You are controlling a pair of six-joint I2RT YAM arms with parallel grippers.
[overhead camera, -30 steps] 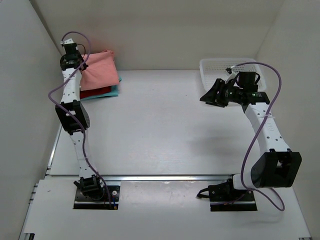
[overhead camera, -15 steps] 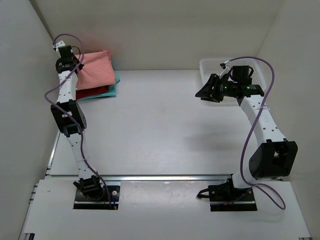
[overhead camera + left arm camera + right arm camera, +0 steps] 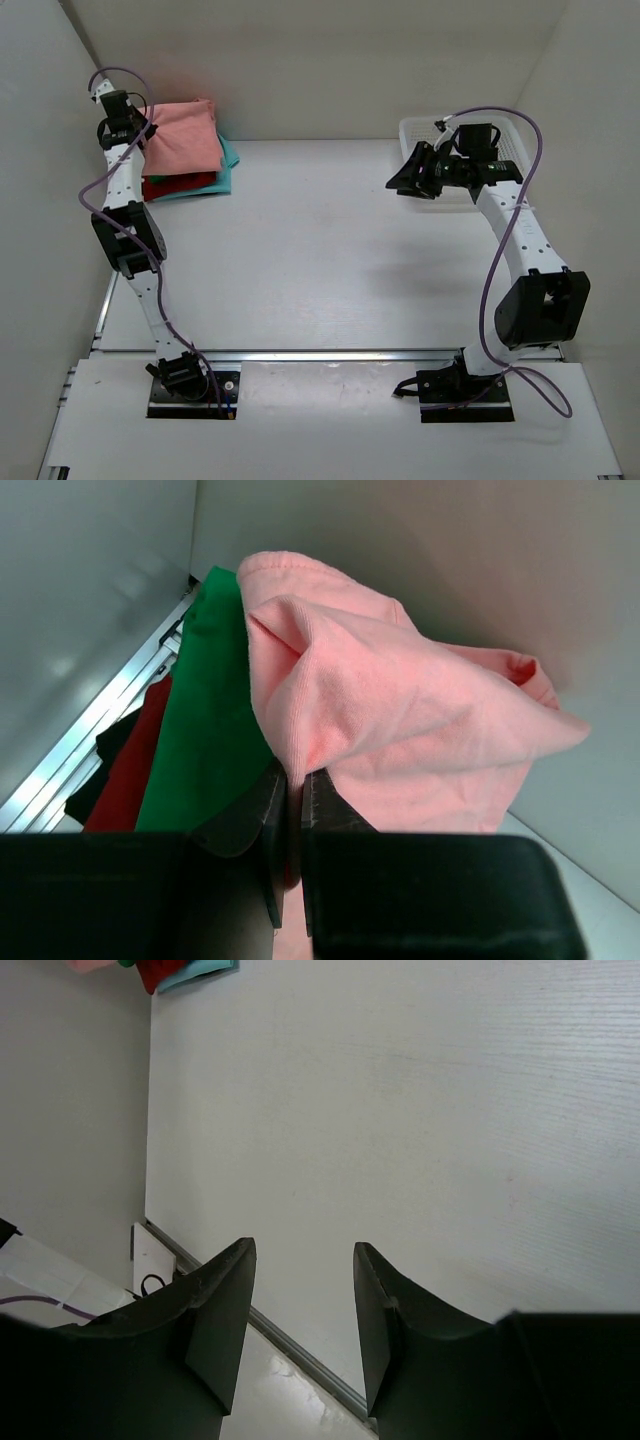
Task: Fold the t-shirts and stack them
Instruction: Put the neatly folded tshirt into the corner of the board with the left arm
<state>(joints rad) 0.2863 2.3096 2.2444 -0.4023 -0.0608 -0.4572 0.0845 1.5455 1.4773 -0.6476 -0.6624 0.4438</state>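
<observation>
We see the left fingers [image 3: 262, 815] clenched on a fold of the pink shirt [image 3: 400, 730], which sits over the green shirt [image 3: 205, 720] and red shirt [image 3: 125, 780] at the upper left of the top view. The right fingers [image 3: 225, 1310] are partly open, grasping nothing, above the worktop [image 3: 400, 1110] beside the basket [image 3: 408, 128].

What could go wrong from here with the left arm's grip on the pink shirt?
1. The left gripper is shut on a bunched fold of the pink shirt, which looks crumpled, not flat; letting go here would likely leave a messy top layer.
2. The green shirt lies right against the pinched fold, so a pull may drag it out of line.
3. In the top view that arm sits tight against the left wall, with little room to swing.
</observation>
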